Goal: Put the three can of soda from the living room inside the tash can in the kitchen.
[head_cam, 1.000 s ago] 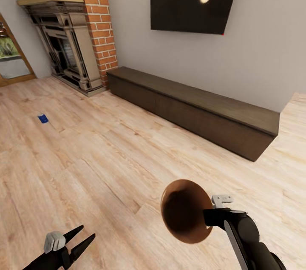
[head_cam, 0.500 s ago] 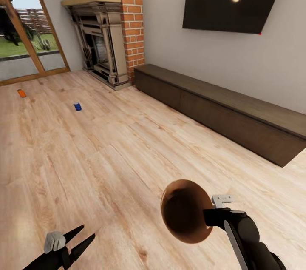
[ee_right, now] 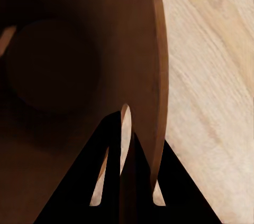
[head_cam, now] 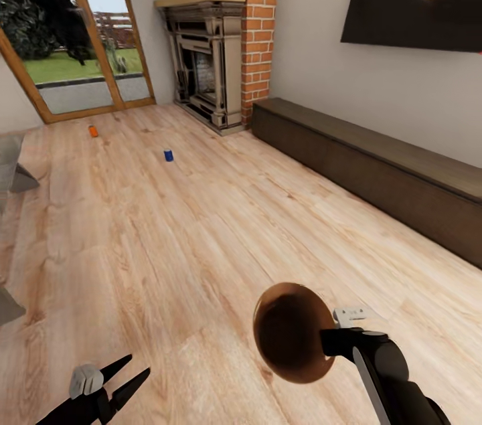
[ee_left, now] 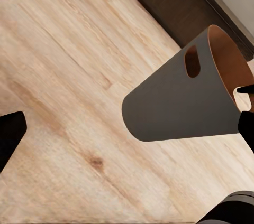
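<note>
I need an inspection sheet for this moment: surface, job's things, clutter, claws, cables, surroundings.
Surface: wood floor, bare near the robot.
Job's things: blue can and orange can on the floor, apart, far ahead; bin roughly upright, held at its rim.
Clutter: nothing seen.
Claws: right claw shut on the bin's rim; left claw open, empty.
Cables: nothing seen.
Surroundings: fireplace, low cabinet, TV, glass doors.
</note>
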`<state>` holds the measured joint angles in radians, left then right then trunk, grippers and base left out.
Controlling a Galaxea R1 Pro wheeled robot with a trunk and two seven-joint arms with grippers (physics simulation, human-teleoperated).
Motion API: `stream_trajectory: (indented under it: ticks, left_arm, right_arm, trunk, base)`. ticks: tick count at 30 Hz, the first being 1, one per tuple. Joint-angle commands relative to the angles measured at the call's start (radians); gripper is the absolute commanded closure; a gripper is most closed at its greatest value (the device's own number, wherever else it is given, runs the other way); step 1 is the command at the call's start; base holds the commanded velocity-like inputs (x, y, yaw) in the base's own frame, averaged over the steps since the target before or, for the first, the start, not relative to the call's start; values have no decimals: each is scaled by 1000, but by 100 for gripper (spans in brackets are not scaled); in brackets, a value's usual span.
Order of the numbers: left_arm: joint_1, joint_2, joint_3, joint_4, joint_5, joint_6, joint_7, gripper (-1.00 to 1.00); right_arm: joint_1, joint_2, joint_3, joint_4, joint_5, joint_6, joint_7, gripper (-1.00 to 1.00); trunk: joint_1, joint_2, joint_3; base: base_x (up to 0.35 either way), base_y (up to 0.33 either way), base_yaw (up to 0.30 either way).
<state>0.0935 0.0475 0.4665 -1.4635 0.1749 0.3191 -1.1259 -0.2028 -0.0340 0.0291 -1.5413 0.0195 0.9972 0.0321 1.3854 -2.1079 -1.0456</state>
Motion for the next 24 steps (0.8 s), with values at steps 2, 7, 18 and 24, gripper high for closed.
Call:
stream_trajectory:
  ticks: [2, 7, 18, 24]
  left_arm:
    - [0, 0, 0, 0, 0, 0, 0, -100]
    - [0, 0, 0, 0, 0, 0, 0, -100]
    - [0, 0, 0, 0, 0, -1, 0, -100]
    - [0, 0, 0, 0, 0, -1, 0, -100]
  right_arm:
    - [-1, 0, 0, 0, -18, 0, 5, 100]
    - [0, 0, 0, 0, -18, 0, 5, 100]
    - [0, 0, 0, 0, -18, 0, 5, 100]
    - [-1, 0, 0, 0, -18, -1, 5, 100]
  trunk:
    - [0, 0, -1]
    - [0, 0, -3]
    - [0, 0, -9]
    - [0, 0, -12]
  base:
    - [-215, 268, 285]
    - [-220, 267, 285]
    - [-234, 254, 285]
    - [-241, 246, 285]
